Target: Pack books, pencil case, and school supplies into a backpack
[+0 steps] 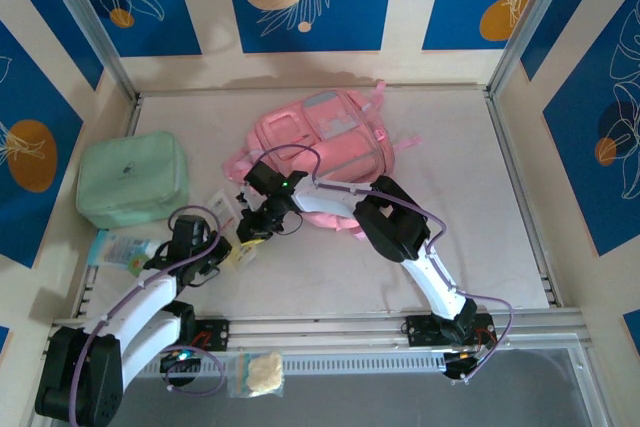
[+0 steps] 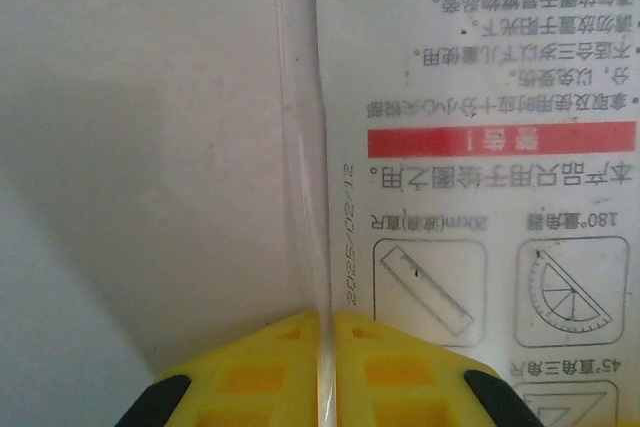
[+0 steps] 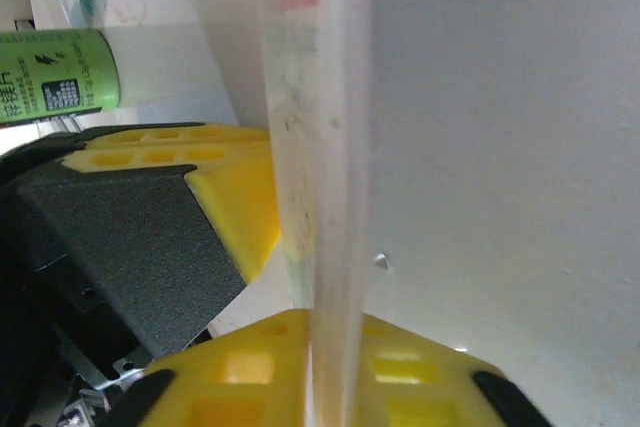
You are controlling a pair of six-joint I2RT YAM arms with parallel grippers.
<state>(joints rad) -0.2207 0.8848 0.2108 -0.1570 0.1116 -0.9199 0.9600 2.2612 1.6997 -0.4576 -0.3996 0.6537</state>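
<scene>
Surface (image 1: 480,207) is pale, and the biggest thing I see on it is the pink backpack (image 1: 320,137), lying flat toward the far side at the centre. The mint-green zip case (image 1: 132,179) sits well apart from it, by the left wall. Just in front of that case lies the pale-teal pencil case (image 1: 122,247), partly under my left arm.

Both arms meet in front of the backpack's near-left corner. There, the school supplies packet (image 2: 480,147) is a clear sleeve over a printed card showing a ruler and a protractor. My left end effector (image 2: 328,322) is pinched onto its clear edge. My right end effector (image 3: 335,319) is clamped on the packet seen edge-on, just beside the left one's yellow finger. A green labelled tube (image 3: 55,72) lies beyond.
</scene>
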